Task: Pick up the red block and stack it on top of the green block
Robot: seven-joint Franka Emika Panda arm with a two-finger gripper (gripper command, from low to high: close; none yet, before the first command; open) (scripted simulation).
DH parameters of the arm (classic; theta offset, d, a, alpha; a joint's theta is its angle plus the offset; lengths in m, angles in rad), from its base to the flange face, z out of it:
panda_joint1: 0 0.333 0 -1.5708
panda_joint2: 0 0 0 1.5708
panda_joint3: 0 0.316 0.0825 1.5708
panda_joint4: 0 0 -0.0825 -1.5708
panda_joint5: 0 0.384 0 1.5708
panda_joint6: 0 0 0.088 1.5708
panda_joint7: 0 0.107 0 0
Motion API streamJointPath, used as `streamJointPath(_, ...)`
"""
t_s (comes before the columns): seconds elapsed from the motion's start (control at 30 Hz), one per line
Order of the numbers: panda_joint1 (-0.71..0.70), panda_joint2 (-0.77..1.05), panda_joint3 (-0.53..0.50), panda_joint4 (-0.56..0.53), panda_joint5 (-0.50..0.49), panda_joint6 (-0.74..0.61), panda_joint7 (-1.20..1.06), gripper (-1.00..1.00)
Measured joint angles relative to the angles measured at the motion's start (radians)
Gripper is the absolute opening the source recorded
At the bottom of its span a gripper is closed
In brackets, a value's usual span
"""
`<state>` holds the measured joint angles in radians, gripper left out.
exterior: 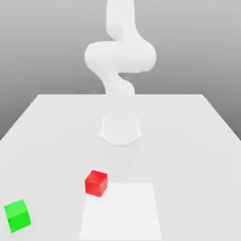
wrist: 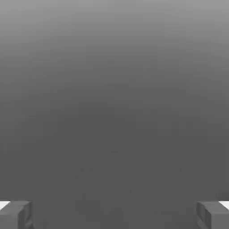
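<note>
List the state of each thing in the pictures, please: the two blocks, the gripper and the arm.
red block: resting on the table, not held, apart from the green block.
green block: resting on the table, nothing on top.
gripper: open, fingers wide apart, holding nothing.
arm: raised above the table.

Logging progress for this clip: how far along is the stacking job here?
Nothing looks done. The red block sits on the table, apart from the green block. In hand: nothing; the gripper is open and empty. Left: grasp red, lift, stack on green.
</note>
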<state>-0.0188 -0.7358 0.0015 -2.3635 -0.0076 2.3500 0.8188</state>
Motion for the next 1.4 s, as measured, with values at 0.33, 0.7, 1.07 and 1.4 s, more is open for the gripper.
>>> streamJointPath(0.33, -0.086, 0.314, -0.014, -0.297, -0.027, 0.237, 0.085, 0.0)
streamJointPath(0.7, -0.144, 0.791, -0.046, -0.529, 0.024, 0.602, 0.109, 0.0)
streamJointPath(1.07, -0.168, 0.92, -0.017, -0.514, 0.041, 0.711, 0.097, -1.0)
streamJointPath(1.4, -0.197, 0.68, -0.042, -0.487, 0.023, 0.445, 0.142, -1.0)
